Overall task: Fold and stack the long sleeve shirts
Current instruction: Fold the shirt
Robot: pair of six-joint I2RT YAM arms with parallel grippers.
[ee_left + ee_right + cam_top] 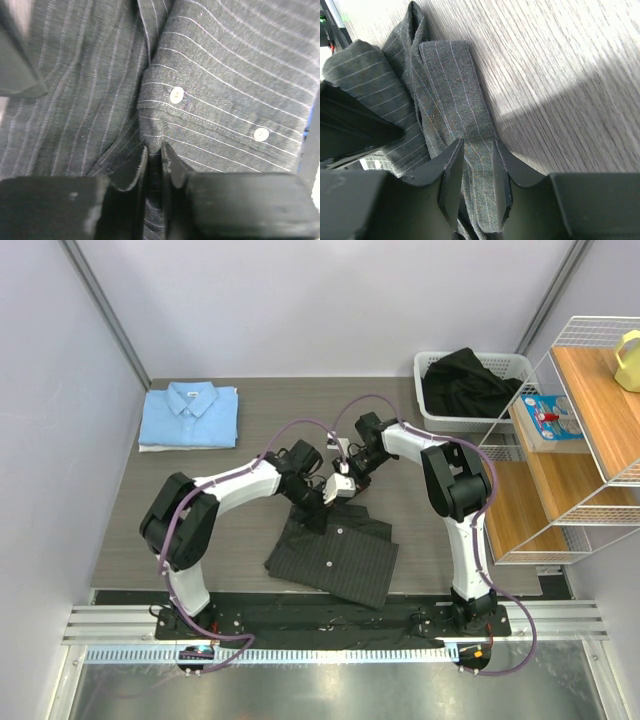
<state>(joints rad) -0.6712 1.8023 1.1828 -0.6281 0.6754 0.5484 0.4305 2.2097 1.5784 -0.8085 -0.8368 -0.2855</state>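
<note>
The charcoal pinstriped shirt [335, 560] lies partly folded on the table in front of the arm bases. My left gripper [314, 514] is down on its back edge. In the left wrist view the narrow jaws [154, 150] pinch a fold of the striped cloth [225, 75] just beside the button placket [176, 95]. My right gripper [341, 489] is close beside it, and a band of the same shirt [445, 85] runs between its fingers [476, 145] and fills the gap. The light blue shirt [190, 412] sits folded at the back left corner.
A white laundry basket [430, 365] holding dark clothing stands at the back right. A wire and wood shelf [570, 470] runs along the right side. Bare wood-grain tabletop [560, 75] lies to the right of the right gripper.
</note>
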